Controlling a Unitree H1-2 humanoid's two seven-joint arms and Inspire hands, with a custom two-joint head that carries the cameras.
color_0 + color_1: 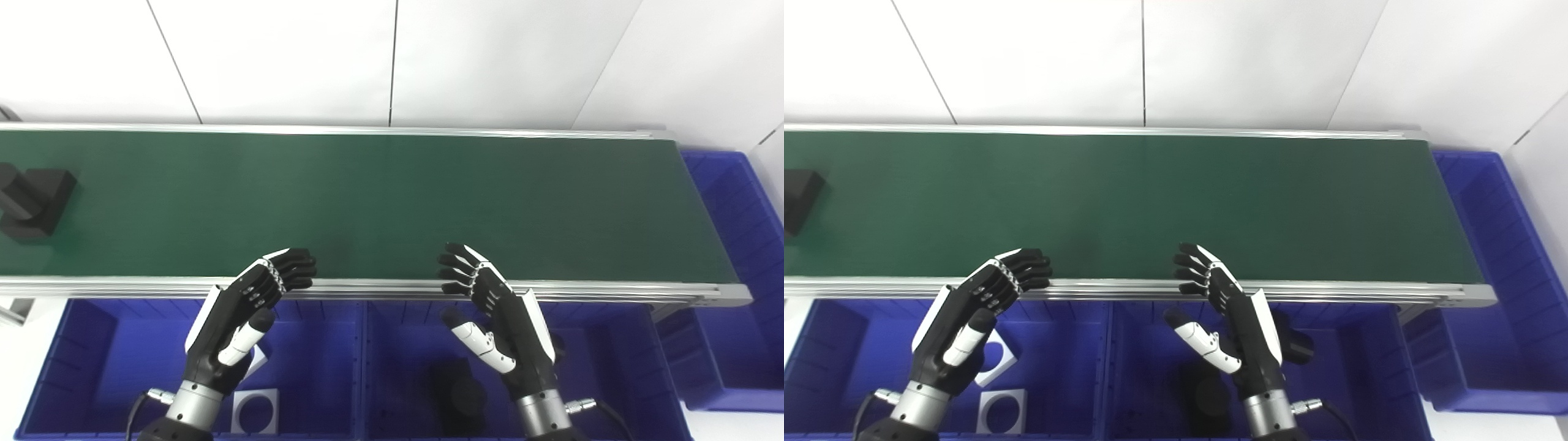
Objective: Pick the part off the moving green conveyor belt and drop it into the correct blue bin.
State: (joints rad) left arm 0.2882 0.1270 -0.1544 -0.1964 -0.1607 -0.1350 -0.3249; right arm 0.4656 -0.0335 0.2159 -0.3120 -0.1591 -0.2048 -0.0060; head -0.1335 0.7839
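black part [32, 201] sits at the far left end of the green belt [392, 202], partly cut off by the frame edge, well apart from both hands. shape looks blocky with a rounded piece on it, can't make out more. below it, left blue bin [92, 361] holds white square plates with round holes [255, 411]. left hand [245, 318] hovers over that bin by the belt's near rail [367, 286], fingers spread and lightly curled, holding nothing. middle blue bin [398, 343] has dark parts in it [456, 392], so my guess is black goes there, white goes left. right hand [496, 318] hangs over the middle bin at the same rail, also spread and empty. third blue bin [735, 245] sits past the belt's right end. judgement: pick not started, both hands waiting for the part to ride in. risks: belt is moving, so a late close means fingers land behind the part and knock it along or off the far edge. black part on dark green is low contrast, easy to misjudge its edges. blocky shape could twist in a loose hold and drop early into the left bin, the wrong one. if missed entirely it likely rides off into the end bin.
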